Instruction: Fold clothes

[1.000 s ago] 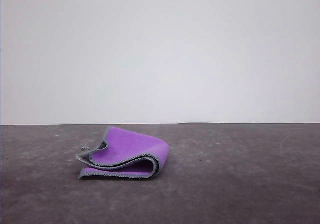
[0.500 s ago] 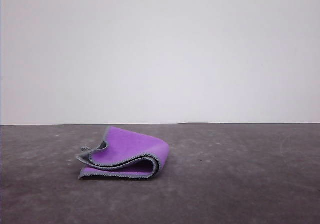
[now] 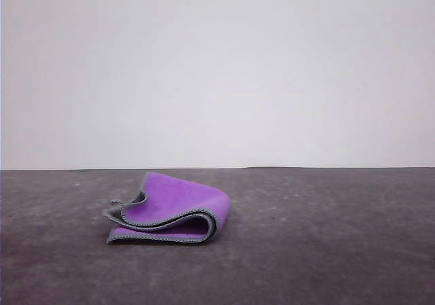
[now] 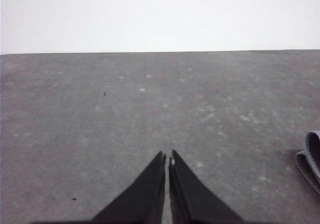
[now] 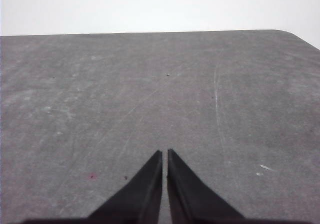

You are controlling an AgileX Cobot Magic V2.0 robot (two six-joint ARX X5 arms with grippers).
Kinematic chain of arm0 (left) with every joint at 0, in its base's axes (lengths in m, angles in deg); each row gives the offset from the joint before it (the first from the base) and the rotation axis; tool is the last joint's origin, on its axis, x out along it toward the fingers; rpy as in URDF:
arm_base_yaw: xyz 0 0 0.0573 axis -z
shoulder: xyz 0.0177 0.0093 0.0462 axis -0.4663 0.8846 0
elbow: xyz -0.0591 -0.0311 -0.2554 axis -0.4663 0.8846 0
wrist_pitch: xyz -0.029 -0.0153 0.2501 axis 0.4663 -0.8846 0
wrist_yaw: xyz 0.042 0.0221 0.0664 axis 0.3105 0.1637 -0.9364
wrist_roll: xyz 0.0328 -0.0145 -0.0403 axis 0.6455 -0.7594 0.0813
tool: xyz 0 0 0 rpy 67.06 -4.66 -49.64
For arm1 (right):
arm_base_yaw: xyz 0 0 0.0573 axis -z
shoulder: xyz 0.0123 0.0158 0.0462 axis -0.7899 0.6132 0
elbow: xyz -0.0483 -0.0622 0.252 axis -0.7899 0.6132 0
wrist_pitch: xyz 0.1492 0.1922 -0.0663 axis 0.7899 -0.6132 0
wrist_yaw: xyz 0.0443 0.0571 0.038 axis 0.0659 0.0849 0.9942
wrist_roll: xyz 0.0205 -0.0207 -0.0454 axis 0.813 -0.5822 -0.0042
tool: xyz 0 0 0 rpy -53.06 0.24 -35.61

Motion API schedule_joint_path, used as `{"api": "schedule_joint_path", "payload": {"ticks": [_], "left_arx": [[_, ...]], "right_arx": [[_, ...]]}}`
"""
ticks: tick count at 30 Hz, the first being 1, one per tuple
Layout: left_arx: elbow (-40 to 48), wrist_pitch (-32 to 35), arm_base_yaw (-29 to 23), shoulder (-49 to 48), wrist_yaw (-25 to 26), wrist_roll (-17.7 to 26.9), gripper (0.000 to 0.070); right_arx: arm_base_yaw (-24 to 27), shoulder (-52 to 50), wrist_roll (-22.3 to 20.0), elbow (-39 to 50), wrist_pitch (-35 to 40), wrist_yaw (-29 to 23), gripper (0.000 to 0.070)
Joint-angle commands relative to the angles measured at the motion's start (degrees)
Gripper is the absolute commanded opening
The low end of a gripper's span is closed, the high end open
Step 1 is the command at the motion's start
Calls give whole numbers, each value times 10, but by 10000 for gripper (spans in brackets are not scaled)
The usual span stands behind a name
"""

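while the cloth (image 3: pixel 170 210) is lying folded, purple face out, left of centre on the table (image 3: pixel 326 250), the left gripper (image 4: pixel 166 159) and right gripper (image 5: pixel 164 154) are hovering apart with jaws pinched together; pressing the loose top layer flat seems wise.

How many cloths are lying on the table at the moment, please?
1. The cloth lies folded over on the dark table, left of centre in the front view, purple face up; its grey hem also shows in the left wrist view.
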Motion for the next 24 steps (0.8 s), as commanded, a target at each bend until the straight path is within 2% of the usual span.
{"api": "schedule_joint_path", "payload": {"ticks": [1, 24], "left_arx": [[11, 7, -1, -1, 1, -5, 0], [11, 7, -1, -1, 1, -5, 0]], "right_arx": [[0, 0, -2, 2, 5, -1, 16], [0, 0, -2, 2, 5, -1, 16]]}}
